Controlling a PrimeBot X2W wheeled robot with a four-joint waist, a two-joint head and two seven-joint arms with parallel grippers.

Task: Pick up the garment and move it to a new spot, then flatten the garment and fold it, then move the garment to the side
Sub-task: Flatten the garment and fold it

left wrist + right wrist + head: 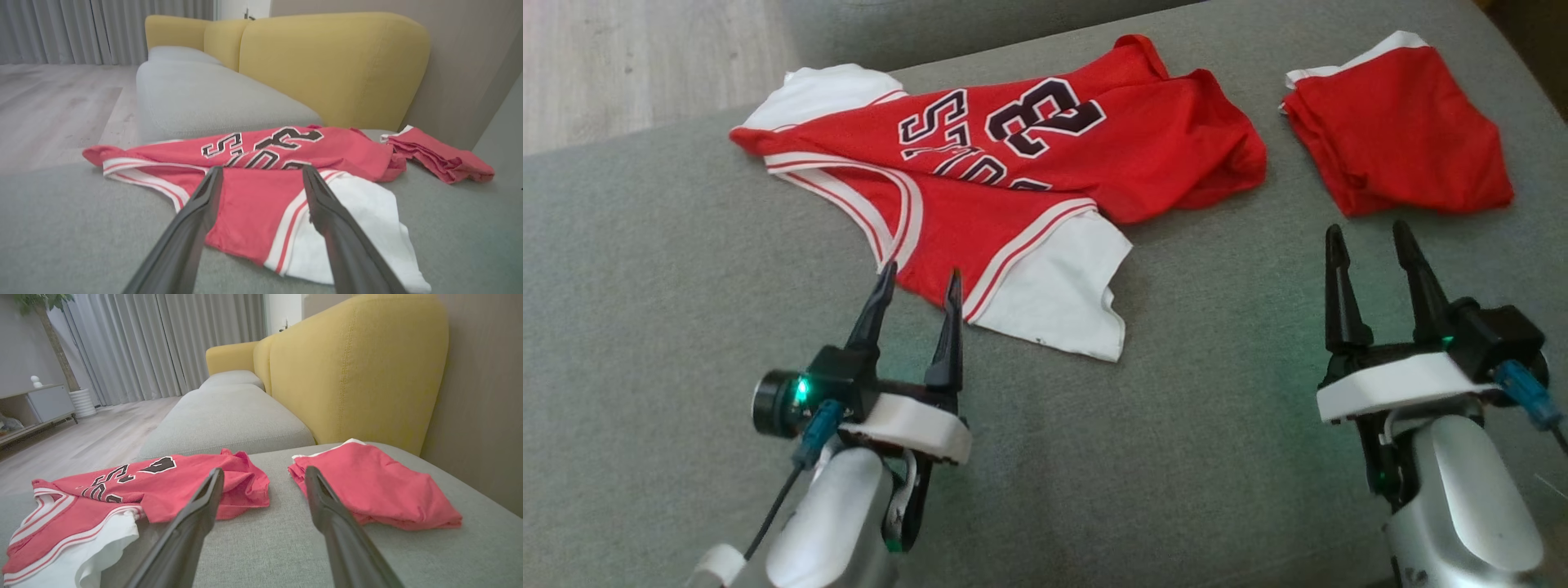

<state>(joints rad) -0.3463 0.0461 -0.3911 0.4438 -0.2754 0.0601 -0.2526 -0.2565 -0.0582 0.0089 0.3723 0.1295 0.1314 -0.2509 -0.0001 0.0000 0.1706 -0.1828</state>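
Currently, in the head view, you are holding the left claw (920,271), spread and empty, at the near edge of the crumpled red jersey (1013,171) lying on the grey cushion (645,327); the right claw (1367,229), also spread, is pointing toward a folded red garment (1396,122). Left wrist view: the jersey (253,204) is lying unflattened. Right wrist view: both garments are sitting apart. Seemingly, every step is awaiting you.

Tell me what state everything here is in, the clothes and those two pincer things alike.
Jersey: unfolded, rumpled, lying number-up on the grey cushion.
Red garment: folded, lying apart from the jersey.
Left tool: open, empty, tips at the jersey's near edge.
Right tool: open, empty, just short of the red garment.
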